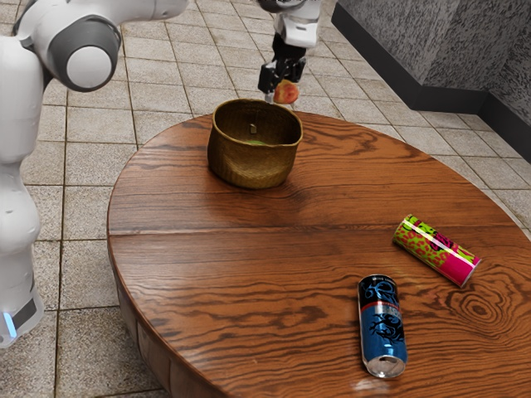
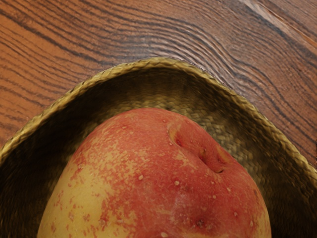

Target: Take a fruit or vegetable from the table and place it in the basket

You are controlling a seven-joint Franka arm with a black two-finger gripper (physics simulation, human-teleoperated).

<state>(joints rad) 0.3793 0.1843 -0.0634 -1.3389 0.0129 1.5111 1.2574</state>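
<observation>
Gripper (image 1: 277, 94) is clenched on a fruit; by it, above the basket's (image 1: 250, 166) mouth, the red-yellow fruit (image 2: 158, 173) is held, so a straight lowering, then release, seems called for. Counted are one round table (image 1: 241, 274), one basket, two cans, a blue one (image 1: 382, 327) and a pink-green one (image 1: 437, 249), and one held fruit.

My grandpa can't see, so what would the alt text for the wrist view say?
A close-up, seen from above, of a bumpy fruit or vegetable, red with yellow patches, over the open mouth of a woven basket. Past the basket's rim is a brown wooden table with wavy dark lines.
</observation>
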